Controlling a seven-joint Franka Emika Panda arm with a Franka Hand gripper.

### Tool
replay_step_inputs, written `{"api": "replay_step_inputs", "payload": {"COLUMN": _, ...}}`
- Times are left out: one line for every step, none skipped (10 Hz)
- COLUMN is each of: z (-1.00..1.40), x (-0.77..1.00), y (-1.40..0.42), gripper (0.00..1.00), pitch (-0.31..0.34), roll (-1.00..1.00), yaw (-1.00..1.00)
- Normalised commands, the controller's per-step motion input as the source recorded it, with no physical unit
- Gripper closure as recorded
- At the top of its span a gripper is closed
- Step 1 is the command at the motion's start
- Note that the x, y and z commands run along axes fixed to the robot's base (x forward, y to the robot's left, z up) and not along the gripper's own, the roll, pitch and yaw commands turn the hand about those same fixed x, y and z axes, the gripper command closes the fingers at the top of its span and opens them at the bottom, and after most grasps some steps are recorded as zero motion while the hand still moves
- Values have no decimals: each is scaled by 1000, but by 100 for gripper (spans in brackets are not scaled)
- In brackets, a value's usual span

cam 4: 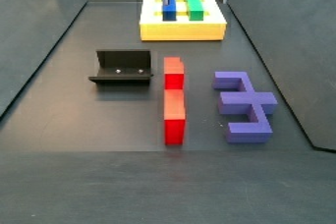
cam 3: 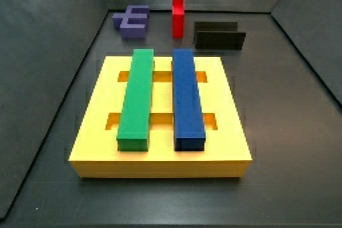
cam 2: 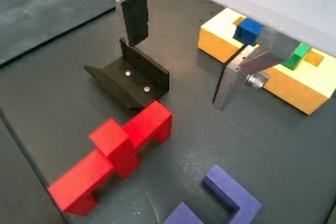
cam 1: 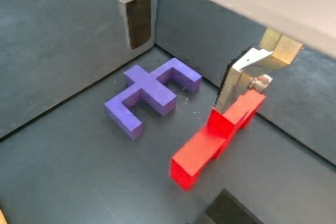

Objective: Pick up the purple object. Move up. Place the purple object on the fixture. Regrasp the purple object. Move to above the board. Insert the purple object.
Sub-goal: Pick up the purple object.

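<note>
The purple object [cam 1: 148, 96] lies flat on the dark floor, prongs to one side; it also shows in a wrist view [cam 2: 217, 204] and in both side views [cam 3: 132, 20] [cam 4: 243, 105]. My gripper [cam 1: 188, 73] hangs high above the floor, open and empty, with nothing between its silver fingers [cam 1: 137, 20]; it also shows in a wrist view [cam 2: 186, 71]. The black fixture [cam 2: 129, 77] [cam 4: 121, 68] stands on the far side of a red bar from the purple object. The yellow board [cam 3: 96, 122] [cam 4: 183, 29] [cam 2: 226, 41] carries a green bar and a blue bar.
A red bar [cam 4: 172, 100] [cam 1: 210, 144] [cam 2: 118, 151] lies between the purple object and the fixture. A green bar [cam 3: 138, 97] and a blue bar [cam 3: 187, 97] sit in the board. Grey walls [cam 3: 54, 32] enclose the floor.
</note>
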Motion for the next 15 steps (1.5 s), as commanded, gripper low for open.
{"api": "replay_step_inputs", "payload": {"z": -260, "x": -11, "y": 609, "gripper": 0, "pitch": -10, "roll": -164, "yaw": -106}}
{"api": "replay_step_inputs", "payload": {"z": -186, "x": -63, "y": 689, "gripper": 0, "pitch": 0, "roll": -181, "yaw": -63}}
{"api": "replay_step_inputs", "payload": {"z": -183, "x": 0, "y": 720, "gripper": 0, "pitch": 0, "roll": -201, "yaw": -37}}
{"api": "replay_step_inputs", "payload": {"z": -209, "x": 271, "y": 680, "gripper": 0, "pitch": 0, "roll": -216, "yaw": -83}}
{"api": "replay_step_inputs", "payload": {"z": -151, "x": 491, "y": 457, "gripper": 0, "pitch": 0, "roll": -210, "yaw": -77}}
{"api": "replay_step_inputs", "payload": {"z": -183, "x": 546, "y": 120, "gripper": 0, "pitch": 3, "roll": -86, "yaw": -3}}
{"api": "replay_step_inputs", "payload": {"z": -303, "x": 420, "y": 0, "gripper": 0, "pitch": 0, "roll": -51, "yaw": -11}}
{"api": "replay_step_inputs", "payload": {"z": -354, "x": 134, "y": -137, "gripper": 0, "pitch": -91, "roll": 0, "yaw": 0}}
{"api": "replay_step_inputs", "payload": {"z": -323, "x": 180, "y": -111, "gripper": 0, "pitch": -64, "roll": 0, "yaw": 0}}
{"api": "replay_step_inputs", "payload": {"z": -249, "x": 14, "y": 0, "gripper": 0, "pitch": -36, "roll": 0, "yaw": 0}}
{"api": "replay_step_inputs", "payload": {"z": -9, "x": 94, "y": 300, "gripper": 0, "pitch": 0, "roll": -164, "yaw": -40}}
{"api": "replay_step_inputs", "payload": {"z": -89, "x": 60, "y": 323, "gripper": 0, "pitch": -34, "roll": -174, "yaw": -17}}
{"api": "replay_step_inputs", "payload": {"z": -137, "x": 66, "y": 77, "gripper": 0, "pitch": -39, "roll": -57, "yaw": 0}}
{"api": "replay_step_inputs", "payload": {"z": -40, "x": -20, "y": 0, "gripper": 0, "pitch": -107, "roll": -40, "yaw": 0}}
{"api": "replay_step_inputs", "payload": {"z": -43, "x": -509, "y": -109, "gripper": 0, "pitch": -259, "roll": 0, "yaw": -80}}
